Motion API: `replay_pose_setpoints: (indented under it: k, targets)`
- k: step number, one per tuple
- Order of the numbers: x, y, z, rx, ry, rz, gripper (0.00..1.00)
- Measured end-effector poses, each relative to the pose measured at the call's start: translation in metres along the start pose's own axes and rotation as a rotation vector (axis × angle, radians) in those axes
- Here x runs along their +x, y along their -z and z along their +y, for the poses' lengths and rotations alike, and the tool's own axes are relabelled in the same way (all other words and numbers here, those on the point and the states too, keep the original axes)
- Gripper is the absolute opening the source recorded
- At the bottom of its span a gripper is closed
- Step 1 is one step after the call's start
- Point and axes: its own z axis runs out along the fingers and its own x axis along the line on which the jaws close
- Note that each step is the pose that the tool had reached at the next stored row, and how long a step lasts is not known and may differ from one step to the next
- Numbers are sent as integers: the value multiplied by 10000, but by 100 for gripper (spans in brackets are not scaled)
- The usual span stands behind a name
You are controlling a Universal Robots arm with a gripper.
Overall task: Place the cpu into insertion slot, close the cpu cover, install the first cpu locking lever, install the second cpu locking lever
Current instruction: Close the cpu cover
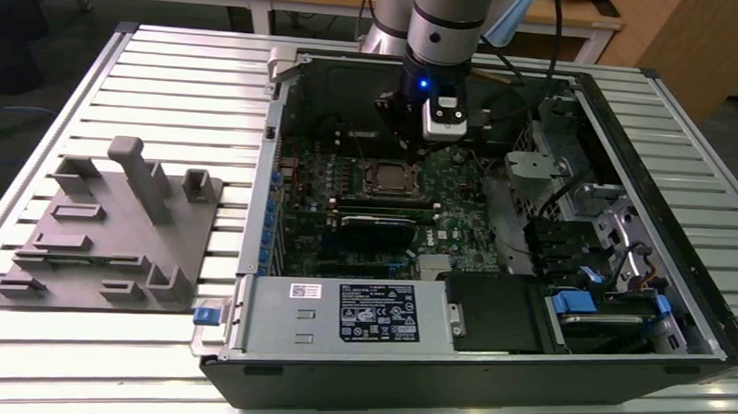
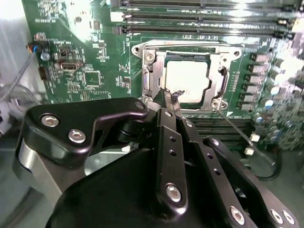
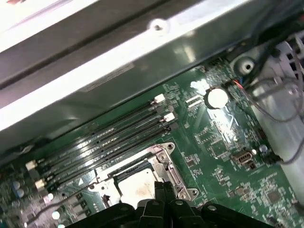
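Note:
The cpu [image 2: 186, 77] lies flat in the insertion slot [image 1: 387, 177] on the green board, its pale metal top showing. The cpu cover [image 2: 153, 71] sits down around it as a silver frame. In both wrist views my gripper [image 2: 170, 96] is shut, and its narrow black fingertips [image 3: 161, 189] meet at the socket's rim, at one edge of the frame. Nothing shows between them. A thin wire locking lever [image 2: 240, 135] runs out at a slant from one corner of the socket. In the exterior view the arm hangs just behind the socket inside the open computer case [image 1: 666, 125].
Long black memory slots [image 3: 104, 142] run beside the socket. Cables and a drive cage [image 1: 589, 233] fill the exterior view's right of the case; the power supply [image 1: 340, 312] sits at its front. A grey fixture plate [image 1: 110, 226] with upright posts lies on the slatted table, left of the case.

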Motion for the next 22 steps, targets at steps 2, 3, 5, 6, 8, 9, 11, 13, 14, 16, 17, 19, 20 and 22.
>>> replay_pose_setpoints:
  k: [2, 3, 5, 6, 8, 9, 11, 13, 14, 16, 17, 19, 20, 22]
  targets:
    - [0, 0, 0, 0, 42, 0, 10]
    - [0, 0, 0, 0, 42, 0, 10]
    - [1, 0, 0, 0, 41, 0, 10]
    - [1, 0, 0, 0, 44, 0, 10]
    - [1, 0, 0, 0, 197, 1, 10]
    - [1, -1, 0, -1, 362, 2, 10]
    - [1, -2, -1, -1, 715, 4, 10]
    - [1, -4, -1, -1, 1080, 6, 10]
    - [1, -4, 0, -1, 1262, 8, 10]
    - [1, -6, -1, -1, 1631, 10, 10]
    - [1, -6, -1, -1, 1811, 11, 10]
    - [1, -8, -1, -1, 2173, 13, 10]
    - [1, -9, -1, -1, 2350, 14, 10]
    - [1, -11, 0, -2, 2727, 16, 10]
